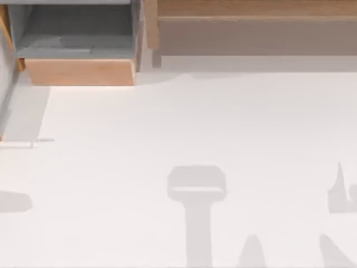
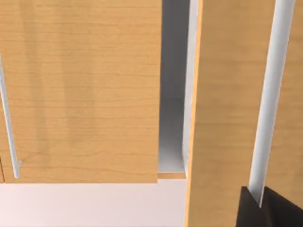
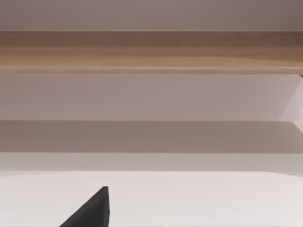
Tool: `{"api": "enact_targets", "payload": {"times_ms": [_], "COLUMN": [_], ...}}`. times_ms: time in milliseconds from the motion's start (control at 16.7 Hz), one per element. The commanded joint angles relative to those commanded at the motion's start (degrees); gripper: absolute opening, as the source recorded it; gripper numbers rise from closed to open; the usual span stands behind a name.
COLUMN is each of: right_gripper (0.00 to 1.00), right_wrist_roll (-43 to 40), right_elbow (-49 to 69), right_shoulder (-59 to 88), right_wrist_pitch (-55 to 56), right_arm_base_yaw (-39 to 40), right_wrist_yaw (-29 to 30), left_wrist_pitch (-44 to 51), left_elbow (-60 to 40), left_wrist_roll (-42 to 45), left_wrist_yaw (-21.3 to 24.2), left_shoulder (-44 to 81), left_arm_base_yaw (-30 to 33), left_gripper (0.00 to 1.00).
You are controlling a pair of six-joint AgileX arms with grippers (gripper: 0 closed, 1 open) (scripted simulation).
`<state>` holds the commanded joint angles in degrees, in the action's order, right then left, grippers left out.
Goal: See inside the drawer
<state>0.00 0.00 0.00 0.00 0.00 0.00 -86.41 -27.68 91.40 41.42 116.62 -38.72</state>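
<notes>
- From above, I see the drawer at the table's far left corner, pulled out, grey inside, with its light wooden front facing the near side.
- A long wooden shelf runs along the far edge to its right.
- My left gripper sits at a pale vertical handle bar on a wooden panel; I cannot tell its opening.
- My right gripper's finger points toward the shelf; I cannot tell its opening either.

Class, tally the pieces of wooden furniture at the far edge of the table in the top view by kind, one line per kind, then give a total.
Pulled-out drawer, grey inside, with orange-brown front: 1
Long brown-grey shelf-like structure: 1
Total: 2
</notes>
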Motion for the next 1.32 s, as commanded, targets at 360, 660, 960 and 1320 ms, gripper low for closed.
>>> {"api": "enact_targets", "payload": {"times_ms": [360,660,960,1320], "right_gripper": [1.0,1.0,1.0,1.0], "right_wrist_roll": [0.0,0.0,0.0,0.0], "right_elbow": [0.0,0.0,0.0,0.0], "right_shoulder": [0.0,0.0,0.0,0.0], "right_wrist_pitch": [0.0,0.0,0.0,0.0], "right_arm_base_yaw": [0.0,0.0,0.0,0.0], "right_wrist_yaw": [0.0,0.0,0.0,0.0], "left_wrist_pitch": [0.0,0.0,0.0,0.0], "left_elbow": [0.0,0.0,0.0,0.0], "left_wrist_roll": [0.0,0.0,0.0,0.0], "left_wrist_yaw": [0.0,0.0,0.0,0.0], "left_shoulder": [0.0,0.0,0.0,0.0], "left_arm_base_yaw": [0.0,0.0,0.0,0.0], "left_gripper": [0.23,0.6,0.98,1.0]}}
